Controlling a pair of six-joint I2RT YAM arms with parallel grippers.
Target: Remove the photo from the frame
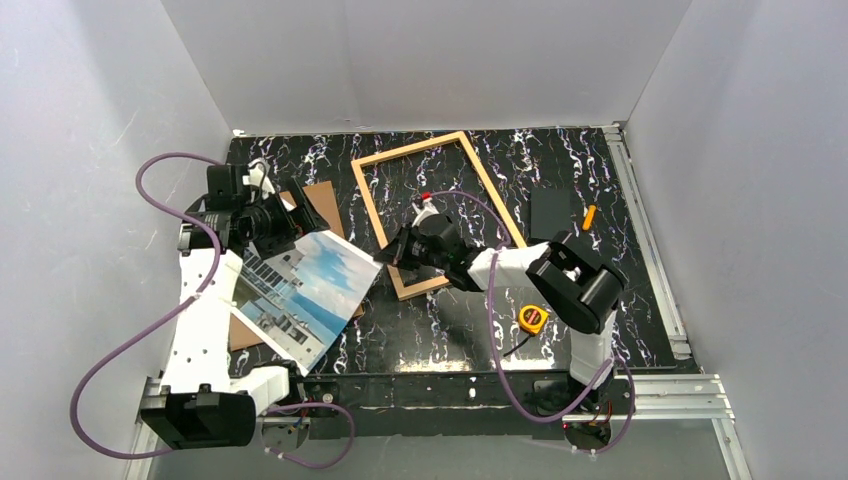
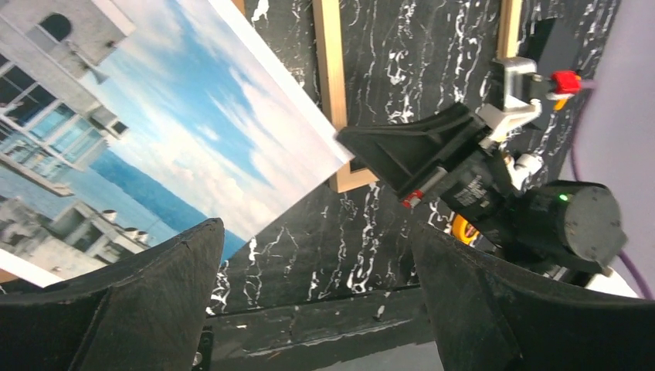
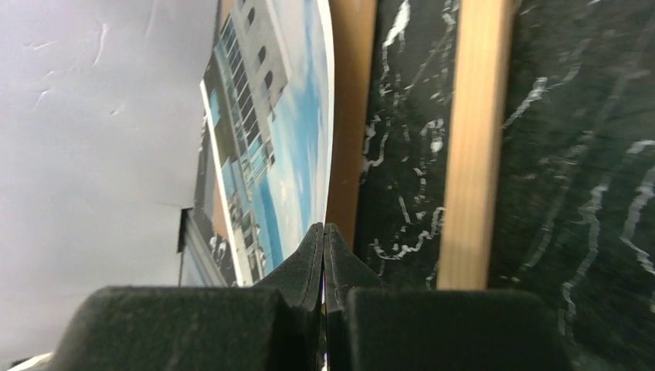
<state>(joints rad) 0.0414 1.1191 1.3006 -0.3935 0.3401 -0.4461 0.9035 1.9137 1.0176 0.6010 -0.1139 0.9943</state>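
Note:
The photo (image 1: 300, 285), a print of blue sky, clouds and a pale building, lies tilted at the left of the table, outside the frame, with brown board (image 1: 325, 200) showing beneath it. The frame (image 1: 440, 205) of thin light-orange wood lies flat mid-table with bare table inside. My right gripper (image 1: 385, 256) is shut on the photo's right corner, just left of the frame's near corner. The right wrist view shows its jaws (image 3: 324, 232) pinched on the print's edge (image 3: 286, 124). My left gripper (image 1: 288, 224) is open and empty over the photo's far edge; it also shows in the left wrist view (image 2: 313, 228).
A small black rectangle (image 1: 551, 212) and an orange object (image 1: 589, 217) lie right of the frame. A yellow tape measure (image 1: 532, 319) lies near the right arm's base. White walls close in the table on three sides.

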